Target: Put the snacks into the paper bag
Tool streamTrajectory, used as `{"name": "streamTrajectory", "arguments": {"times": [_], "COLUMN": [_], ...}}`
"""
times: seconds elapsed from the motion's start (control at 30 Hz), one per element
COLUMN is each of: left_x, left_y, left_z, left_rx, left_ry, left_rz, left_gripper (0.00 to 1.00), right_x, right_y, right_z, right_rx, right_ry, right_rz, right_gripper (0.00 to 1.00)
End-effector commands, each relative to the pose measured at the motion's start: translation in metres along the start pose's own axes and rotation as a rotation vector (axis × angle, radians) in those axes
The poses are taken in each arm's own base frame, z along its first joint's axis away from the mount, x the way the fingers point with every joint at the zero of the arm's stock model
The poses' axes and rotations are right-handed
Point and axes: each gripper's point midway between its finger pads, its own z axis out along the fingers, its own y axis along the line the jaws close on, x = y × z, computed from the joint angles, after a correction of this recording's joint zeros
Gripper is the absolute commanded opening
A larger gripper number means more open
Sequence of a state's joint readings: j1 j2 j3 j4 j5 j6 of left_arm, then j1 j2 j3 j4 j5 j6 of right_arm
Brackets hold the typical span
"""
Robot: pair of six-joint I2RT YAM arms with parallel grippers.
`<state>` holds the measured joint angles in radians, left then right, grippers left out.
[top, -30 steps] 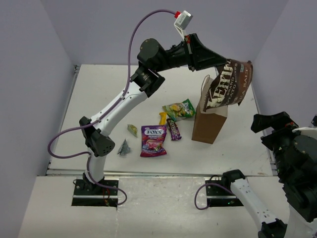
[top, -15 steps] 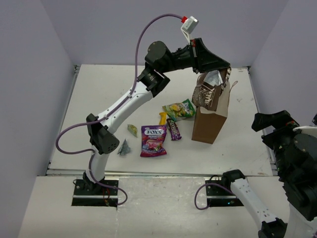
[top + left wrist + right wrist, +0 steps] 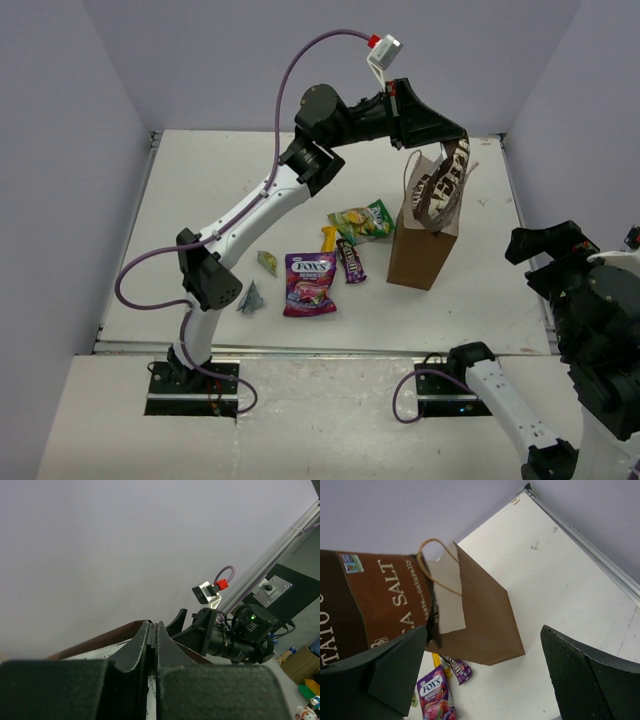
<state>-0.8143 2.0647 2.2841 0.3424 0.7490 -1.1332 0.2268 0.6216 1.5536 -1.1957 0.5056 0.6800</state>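
Note:
My left gripper (image 3: 457, 142) is shut on the top edge of the long brown wrapper (image 3: 443, 187) and holds it hanging over the open mouth of the upright paper bag (image 3: 423, 250). I cannot tell whether its lower end is inside. In the left wrist view the fingers (image 3: 145, 640) are pressed together on the wrapper's brown edge (image 3: 100, 639). My right gripper (image 3: 485, 675) is open and empty, raised to the right of the bag (image 3: 480, 615). The wrapper (image 3: 375, 605) also shows in that view.
On the table left of the bag lie the green bag (image 3: 363, 221), yellow bar (image 3: 327, 238), dark brown bar (image 3: 350, 261), purple Fox's pouch (image 3: 309, 283), tiny green wrapper (image 3: 267, 262) and grey wrapper (image 3: 251, 298). The right arm (image 3: 570, 270) is at the right edge.
My left gripper has swung the brown wrapper from spread out beyond the bag to hanging edge-on over the bag's mouth. The right arm has barely moved.

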Motion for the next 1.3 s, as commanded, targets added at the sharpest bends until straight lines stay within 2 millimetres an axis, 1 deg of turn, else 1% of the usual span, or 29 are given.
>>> {"name": "streamTrajectory", "arguments": {"times": [0.0,0.27,0.37,0.5,0.63,0.7,0.77,0.8,0.87,0.9,0.97,1.0,1.03,1.07,1.2,1.27], "left_x": [-0.008,-0.001,-0.001,0.000,0.002,0.005,0.006,0.010,0.012,0.017,0.018,0.022,0.023,0.023,0.026,0.025], "left_y": [-0.019,-0.007,-0.006,0.000,0.003,0.007,0.006,0.011,0.009,0.016,0.013,0.018,0.019,0.016,0.022,0.022], "left_z": [0.002,0.001,0.001,0.001,0.001,-0.001,-0.002,-0.004,-0.005,-0.007,-0.010,-0.012,-0.013,-0.014,-0.017,-0.018], "left_rx": [0.060,0.034,0.031,0.017,0.012,0.003,0.000,-0.011,-0.011,-0.026,-0.026,-0.038,-0.043,-0.047,-0.078,-0.087], "left_ry": [-0.029,-0.013,-0.015,-0.016,-0.011,-0.008,-0.008,-0.002,0.000,0.007,0.005,0.010,0.010,0.006,0.005,0.004], "left_rz": [0.078,0.071,0.075,0.075,0.068,0.065,0.069,0.059,0.062,0.048,0.052,0.042,0.039,0.037,0.026,0.028], "left_gripper": [0.00,0.00,0.00,0.00,0.00,0.00,0.00,0.00,0.00,0.00,0.00,0.00,0.00,0.00,0.00,0.00], "right_x": [-0.004,0.000,0.001,0.001,-0.003,-0.004,-0.005,-0.005,-0.004,-0.004,-0.002,-0.002,0.000,0.000,0.003,0.003], "right_y": [0.005,0.004,0.004,0.005,0.005,0.004,0.003,0.003,0.002,0.002,0.002,0.001,0.001,0.001,0.001,0.001], "right_z": [0.004,0.005,0.007,0.008,0.007,0.007,0.006,0.006,0.006,0.006,0.006,0.006,0.007,0.006,0.007,0.006], "right_rx": [-0.005,-0.006,-0.001,-0.001,-0.002,0.000,0.002,0.003,0.003,0.002,-0.001,0.001,0.002,0.001,0.001,-0.004], "right_ry": [-0.009,0.000,0.005,0.005,-0.005,-0.008,-0.012,-0.014,-0.014,-0.013,-0.009,-0.009,-0.005,-0.004,0.002,0.002], "right_rz": [-0.007,-0.023,-0.033,-0.042,-0.053,-0.057,-0.063,-0.062,-0.065,-0.063,-0.059,-0.060,-0.060,-0.059,-0.053,-0.048], "right_gripper": [0.99,0.99,0.99,0.99,0.99,0.99,0.99,0.99,0.99,0.99,0.99,0.99,0.99,0.99,0.99,0.99]}}
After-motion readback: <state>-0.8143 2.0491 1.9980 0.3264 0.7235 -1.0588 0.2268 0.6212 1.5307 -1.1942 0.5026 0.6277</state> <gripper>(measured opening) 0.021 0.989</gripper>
